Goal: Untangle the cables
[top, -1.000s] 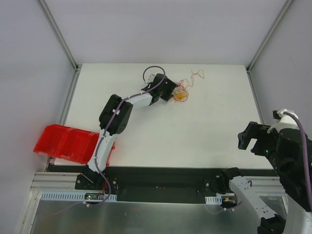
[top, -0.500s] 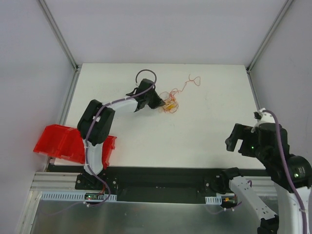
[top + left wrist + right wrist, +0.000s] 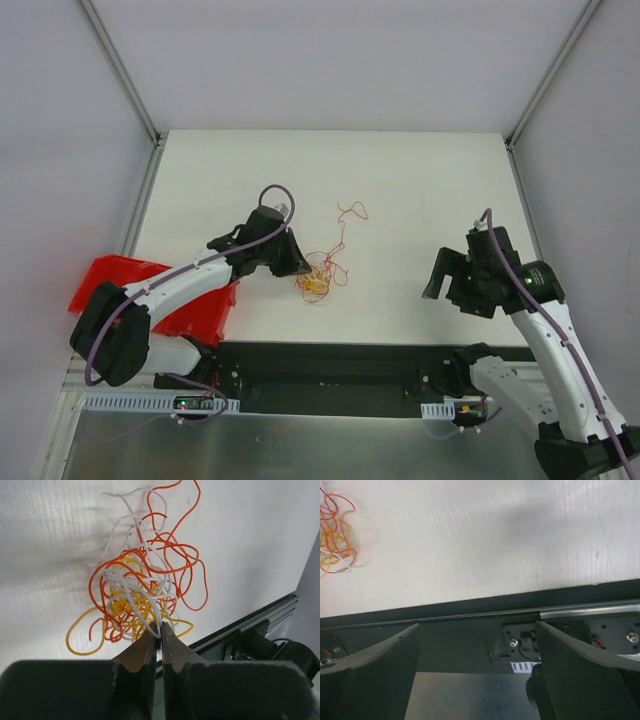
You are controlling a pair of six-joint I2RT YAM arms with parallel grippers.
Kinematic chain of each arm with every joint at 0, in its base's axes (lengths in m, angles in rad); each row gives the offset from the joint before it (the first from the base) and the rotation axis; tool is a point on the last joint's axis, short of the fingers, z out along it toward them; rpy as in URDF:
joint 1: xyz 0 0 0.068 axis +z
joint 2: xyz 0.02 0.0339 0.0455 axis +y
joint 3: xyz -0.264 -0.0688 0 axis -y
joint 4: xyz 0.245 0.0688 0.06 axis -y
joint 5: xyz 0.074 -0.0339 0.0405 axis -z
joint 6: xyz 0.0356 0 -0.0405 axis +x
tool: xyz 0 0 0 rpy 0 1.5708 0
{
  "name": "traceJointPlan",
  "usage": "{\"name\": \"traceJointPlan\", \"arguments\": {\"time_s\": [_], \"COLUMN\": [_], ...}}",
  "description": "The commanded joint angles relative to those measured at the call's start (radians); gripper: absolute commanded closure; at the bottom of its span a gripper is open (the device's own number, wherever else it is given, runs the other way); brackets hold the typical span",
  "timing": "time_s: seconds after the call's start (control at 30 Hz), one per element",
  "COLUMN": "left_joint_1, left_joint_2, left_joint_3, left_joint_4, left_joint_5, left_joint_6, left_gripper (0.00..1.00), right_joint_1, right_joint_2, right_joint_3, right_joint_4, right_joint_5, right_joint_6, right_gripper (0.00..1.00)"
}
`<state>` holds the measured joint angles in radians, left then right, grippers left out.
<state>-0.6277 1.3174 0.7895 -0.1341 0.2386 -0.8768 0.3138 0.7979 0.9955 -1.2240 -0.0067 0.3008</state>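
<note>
The cables (image 3: 320, 276) are a small tangle of thin red, orange-yellow and white strands on the white table, near its front edge, with one red strand trailing farther back. My left gripper (image 3: 300, 268) is at the tangle's left side. In the left wrist view the cables (image 3: 140, 580) spread out beyond my left gripper (image 3: 160, 629), whose jaws are shut on a white strand at the tangle's near edge. My right gripper (image 3: 441, 279) hovers open at the right, well apart from the tangle. The right wrist view has the cables (image 3: 332, 535) at the far left and my right gripper (image 3: 477, 625) holding nothing.
A red bin (image 3: 125, 285) sits at the table's front left corner, partly under the left arm. The black base rail (image 3: 330, 365) runs along the front edge. Metal frame posts stand at the back corners.
The left gripper has shut on the tangle and dragged it from the far middle of the table toward the front edge. The right arm has swung in over the table.
</note>
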Motion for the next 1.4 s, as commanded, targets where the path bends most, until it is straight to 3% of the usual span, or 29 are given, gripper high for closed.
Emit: {"name": "traceJointPlan", "arguments": {"time_s": [0.0, 0.13, 0.27, 0.37, 0.43, 0.53, 0.63, 0.7, 0.87, 1.0, 1.13, 1.3, 1.37], "left_joint_1": [-0.003, -0.001, -0.001, -0.001, 0.0, 0.0, 0.0, 0.0, 0.0, 0.0, -0.003, 0.003, 0.003], "left_joint_2": [-0.053, 0.02, 0.091, 0.062, 0.016, -0.039, -0.063, -0.076, -0.092, -0.029, 0.149, 0.457, 0.52], "left_joint_3": [0.017, 0.128, 0.224, 0.252, 0.257, 0.264, 0.274, 0.275, 0.29, 0.333, 0.428, 0.537, 0.531], "left_joint_4": [-0.084, -0.208, -0.297, -0.312, -0.315, -0.332, -0.355, -0.372, -0.386, -0.386, -0.383, -0.418, -0.43], "left_joint_5": [-0.027, -0.019, 0.079, 0.117, 0.117, 0.114, 0.119, 0.116, 0.134, 0.192, 0.243, 0.154, 0.145], "left_joint_6": [0.088, 0.114, 0.114, 0.153, 0.197, 0.254, 0.297, 0.318, 0.348, 0.361, 0.338, 0.279, 0.234], "left_gripper": [0.92, 0.74, 0.68, 0.59, 0.51, 0.45, 0.38, 0.32, 0.12, 0.09, 0.14, 0.3, 0.33], "right_joint_1": [0.07, 0.103, 0.107, 0.104, 0.1, 0.1, 0.099, 0.1, 0.11, 0.108, 0.108, 0.105, 0.099], "right_joint_2": [0.116, 0.337, 0.651, 0.875, 0.96, 1.07, 1.196, 1.27, 1.402, 1.42, 1.217, 0.831, 0.718], "right_joint_3": [-0.014, 0.063, 0.24, 0.388, 0.454, 0.526, 0.639, 0.705, 0.831, 0.92, 0.812, 0.608, 0.595], "right_joint_4": [0.248, 0.357, 0.365, 0.398, 0.499, 0.612, 0.621, 0.627, 0.609, 0.476, 0.442, 0.431, 0.371], "right_joint_5": [-0.007, -0.067, -0.082, -0.09, -0.131, -0.176, -0.197, -0.22, -0.237, -0.224, -0.193, -0.226, -0.228], "right_joint_6": [0.115, 0.02, -0.159, -0.235, -0.264, -0.285, -0.263, -0.224, -0.201, -0.241, -0.267, -0.247, -0.223], "right_gripper": [0.04, 0.04, 0.04, 0.04, 0.01, 0.06, 0.18, 0.3, 0.52, 1.0, 1.0, 1.0, 1.0]}}
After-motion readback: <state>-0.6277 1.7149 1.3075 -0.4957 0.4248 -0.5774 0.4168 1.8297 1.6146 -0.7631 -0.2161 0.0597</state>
